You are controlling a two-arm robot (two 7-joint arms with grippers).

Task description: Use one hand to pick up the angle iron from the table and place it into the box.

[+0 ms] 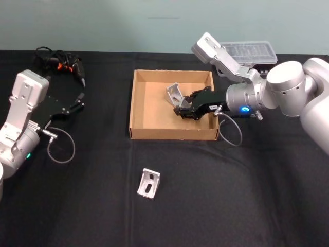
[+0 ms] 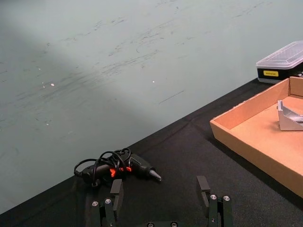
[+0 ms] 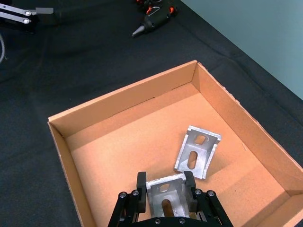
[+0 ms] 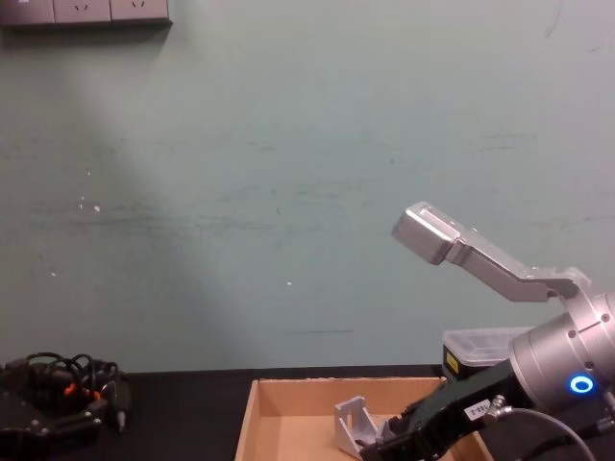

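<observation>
Nearest you, one angle iron on the table (image 1: 149, 183) lies flat on the black table (image 1: 231, 206), near of the box (image 1: 172, 133) and well apart from both arms, not yet collected.

Past the box's near wall, the right gripper (image 3: 165, 178) reaches in from the right. Its jaws are clamped on a held angle iron (image 3: 158, 191), one finger on each side, and the slotted face runs out along the fingers.

What matters for you: the held piece sits inside the walls, over the cardboard floor, so opening the jaws should land it in the box. Whether it touches the floor, you cannot tell.

Just beyond the fingertips, toward the far side, a second angle iron (image 3: 197, 150) lies on the box floor, near the held one but apart. A straight release looks clear of it.

For the piece on the table, the right arm looks the nearer one, though either arm could probably reach it.

The left gripper (image 2: 160, 182) hangs idle at the left over the table, jaws apart with nothing between them.

Farther back on the left sits a black tool with a coiled cable (image 1: 64, 63); at far right, a black case with a clear lid (image 1: 249, 51). The tabletop is flat and dark, and a pale green wall (image 4: 288, 144) closes the room behind.
</observation>
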